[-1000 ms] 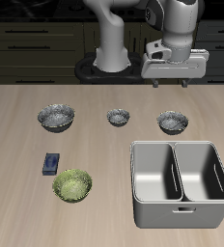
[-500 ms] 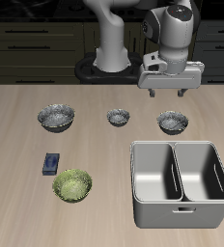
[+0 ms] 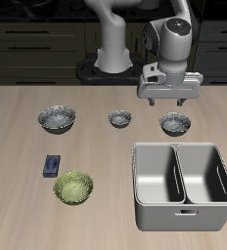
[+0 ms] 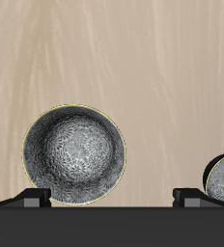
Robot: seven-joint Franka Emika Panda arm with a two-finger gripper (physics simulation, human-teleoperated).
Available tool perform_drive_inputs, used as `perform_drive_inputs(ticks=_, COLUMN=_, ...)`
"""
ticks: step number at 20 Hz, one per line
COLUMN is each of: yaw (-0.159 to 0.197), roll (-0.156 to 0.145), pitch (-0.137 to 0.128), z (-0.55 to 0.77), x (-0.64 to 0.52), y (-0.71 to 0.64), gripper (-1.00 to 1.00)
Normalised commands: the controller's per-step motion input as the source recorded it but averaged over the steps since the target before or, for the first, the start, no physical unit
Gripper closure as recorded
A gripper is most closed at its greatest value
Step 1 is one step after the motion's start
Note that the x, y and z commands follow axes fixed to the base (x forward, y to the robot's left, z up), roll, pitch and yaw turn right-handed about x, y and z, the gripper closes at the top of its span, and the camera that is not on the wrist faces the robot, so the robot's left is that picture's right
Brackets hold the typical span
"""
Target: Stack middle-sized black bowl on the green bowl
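Task barely begun. Gripper (image 3: pixel 172 102) hangs above middle black bowl (image 3: pixel 174 123), jaws spread wide, holding nothing. The bowl rests on the table, ungrasped; green bowl (image 3: pixel 73 187) lies well apart at its 8 o'clock. Grasp, lift, carry and stacking all remain.

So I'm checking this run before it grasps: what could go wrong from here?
1. Three similar dark bowls sit in a row; the pincer hovers open above the middle-sized black bowl, but the smallest bowl lies nearby, so drift could mean a wrong pick.
2. The metal bin sits just in front, so a low carry towards the green bowl might clip its rim.
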Motion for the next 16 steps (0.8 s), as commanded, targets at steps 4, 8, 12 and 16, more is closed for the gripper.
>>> perform_drive_inputs(ticks=4, yaw=0.0, roll=-0.018, pitch=0.046, z=-0.41, x=-0.03, y=-0.11, gripper=-1.0)
perform_drive_inputs(ticks=8, yaw=-0.002, roll=-0.004, pitch=0.029, z=-0.25, x=-0.03, y=-0.02, gripper=-1.0)
perform_drive_inputs(ticks=12, yaw=0.004, roll=-0.007, pitch=0.043, z=-0.31, x=0.0, y=-0.04, gripper=-1.0)
perform_drive_inputs(ticks=16, yaw=0.024, roll=0.003, pitch=0.06, z=-0.38, x=-0.02, y=0.04, gripper=-1.0)
